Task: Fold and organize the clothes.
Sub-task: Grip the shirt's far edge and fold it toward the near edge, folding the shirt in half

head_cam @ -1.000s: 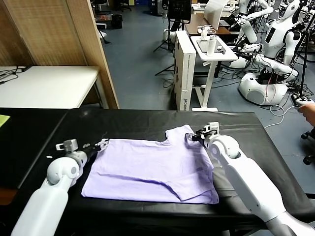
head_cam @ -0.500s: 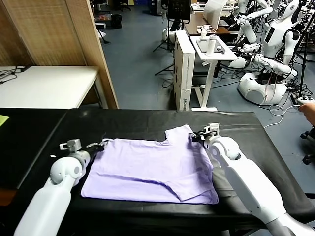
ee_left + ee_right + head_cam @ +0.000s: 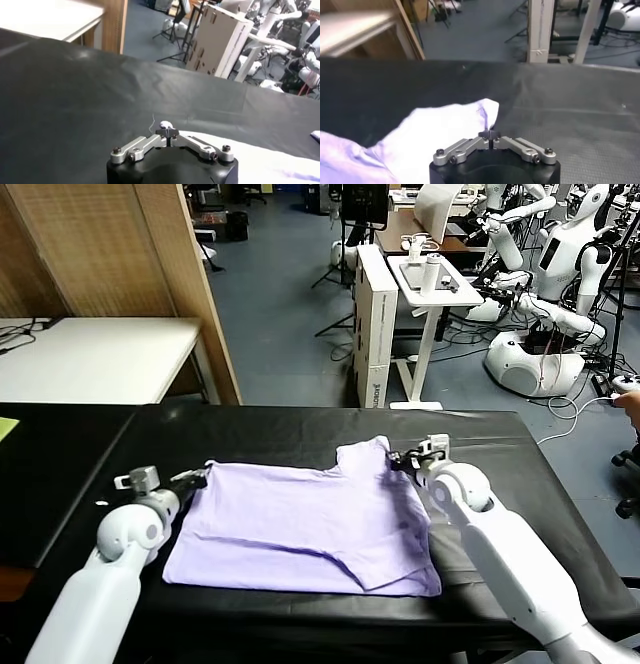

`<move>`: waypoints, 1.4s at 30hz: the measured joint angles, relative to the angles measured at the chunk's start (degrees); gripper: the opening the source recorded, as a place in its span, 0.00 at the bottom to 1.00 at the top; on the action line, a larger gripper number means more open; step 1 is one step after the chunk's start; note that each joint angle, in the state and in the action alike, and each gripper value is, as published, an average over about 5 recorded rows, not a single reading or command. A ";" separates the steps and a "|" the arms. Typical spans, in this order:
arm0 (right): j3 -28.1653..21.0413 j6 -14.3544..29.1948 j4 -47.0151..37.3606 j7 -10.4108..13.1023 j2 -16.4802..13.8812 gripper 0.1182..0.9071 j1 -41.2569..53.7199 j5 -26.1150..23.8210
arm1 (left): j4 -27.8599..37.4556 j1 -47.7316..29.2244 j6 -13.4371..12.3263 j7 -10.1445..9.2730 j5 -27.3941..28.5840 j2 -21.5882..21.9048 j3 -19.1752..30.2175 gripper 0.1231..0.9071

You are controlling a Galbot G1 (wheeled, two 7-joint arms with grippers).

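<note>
One black table (image 3: 300, 429) carries one lavender T-shirt (image 3: 310, 524), partly folded between two arms. The left gripper (image 3: 197, 477) pinches the shirt's left far corner; the right gripper (image 3: 400, 459) pinches its right sleeve, both jaws closed on fabric.

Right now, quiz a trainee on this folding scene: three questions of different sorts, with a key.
1. True or false: the T-shirt lies on the black table.
2. Multiple choice: the right claw is at the shirt's (A) far right sleeve, (B) near hem, (C) middle.
3. Fill in: the left claw is shut at the shirt's far ____ corner.

Key: 1 true; 2 A, shut at the sleeve edge; 3 left.
</note>
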 joint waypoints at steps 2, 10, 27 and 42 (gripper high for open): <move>1.22 -0.47 2.67 0.15 -1.20 0.03 -1.71 0.95 | -1.81 1.42 -0.16 -0.01 -0.31 0.12 -0.87 0.03; 6.96 -2.85 14.67 1.13 -7.12 0.03 -10.20 4.48 | -9.25 7.14 -0.51 -0.44 -1.15 -0.18 -4.28 0.03; 12.94 -5.99 29.24 5.80 -14.84 0.03 -26.23 7.79 | -16.28 15.70 -1.86 -1.60 -0.97 -1.31 -9.02 0.03; 13.23 -5.98 32.50 6.16 -17.40 0.03 -32.23 7.22 | -21.14 25.31 -3.98 -1.27 -0.06 -3.39 -12.82 0.03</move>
